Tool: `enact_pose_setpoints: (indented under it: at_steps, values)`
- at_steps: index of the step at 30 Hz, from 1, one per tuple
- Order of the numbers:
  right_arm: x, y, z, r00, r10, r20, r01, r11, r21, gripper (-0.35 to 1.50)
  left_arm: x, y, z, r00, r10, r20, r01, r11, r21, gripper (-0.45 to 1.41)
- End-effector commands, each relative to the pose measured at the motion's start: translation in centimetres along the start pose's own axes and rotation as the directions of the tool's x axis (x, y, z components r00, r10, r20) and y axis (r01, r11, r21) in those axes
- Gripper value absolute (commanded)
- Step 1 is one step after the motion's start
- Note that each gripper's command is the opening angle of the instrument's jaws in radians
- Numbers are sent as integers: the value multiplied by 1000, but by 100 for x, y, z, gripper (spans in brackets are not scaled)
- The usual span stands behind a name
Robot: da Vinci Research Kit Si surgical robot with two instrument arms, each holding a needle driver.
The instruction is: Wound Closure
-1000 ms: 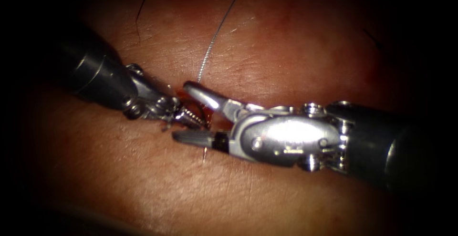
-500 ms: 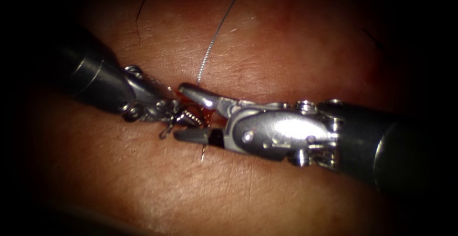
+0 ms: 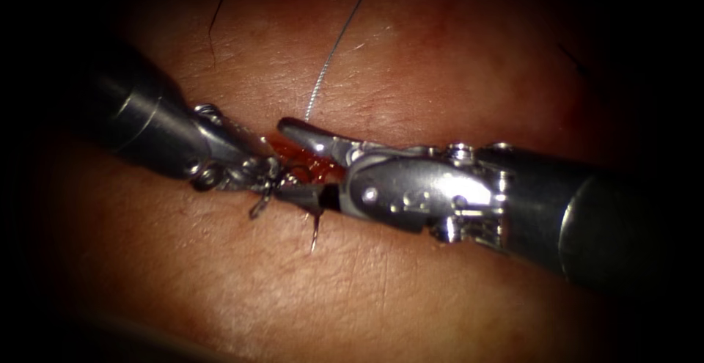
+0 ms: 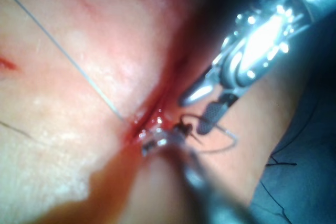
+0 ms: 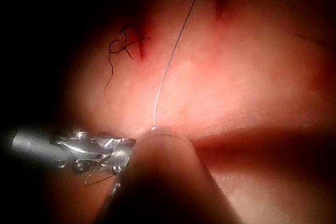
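The tissue [image 3: 381, 290] is crossed by the cut [image 3: 312, 163]. The right tool [image 3: 308, 165] is held with jaws apart around the needle [image 3: 315, 227], which is lodged in the tissue. The left tool's [image 3: 275, 176] jaw state cannot be told. The thread [image 3: 334, 48] is seen above the cut.

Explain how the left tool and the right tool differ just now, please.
The right tool has its jaws wide open and holds nothing; what the left tool holds I cannot tell. The right tool comes in nearly level from the right; the left tool slants down from the upper left. Both tips meet at the cut, beside the needle.
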Motion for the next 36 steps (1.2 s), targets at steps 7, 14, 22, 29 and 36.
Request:
enact_pose_setpoints:
  at_steps: [7,14,22,29,36]
  values:
    - [2,-7,12,1000,-11,1,11,1000,15,41,-5,-2,8,1000,2,6,-2,1000,5,-45]
    - [6,-9,11,1000,-24,-6,24,999,26,-20,-5,-2,9,1000,7,10,-8,1000,9,-45]
    - [11,-10,11,1000,-23,-13,23,999,24,-16,-6,-2,10,1000,8,10,-8,1000,11,-45]
    - [12,-11,11,999,-24,-22,25,1000,15,-15,-7,-2,9,1000,8,13,-9,1000,12,-45]
    - [9,-11,9,1000,-24,-6,24,999,47,-35,-9,-2,7,1000,22,13,-22,1000,12,-45]
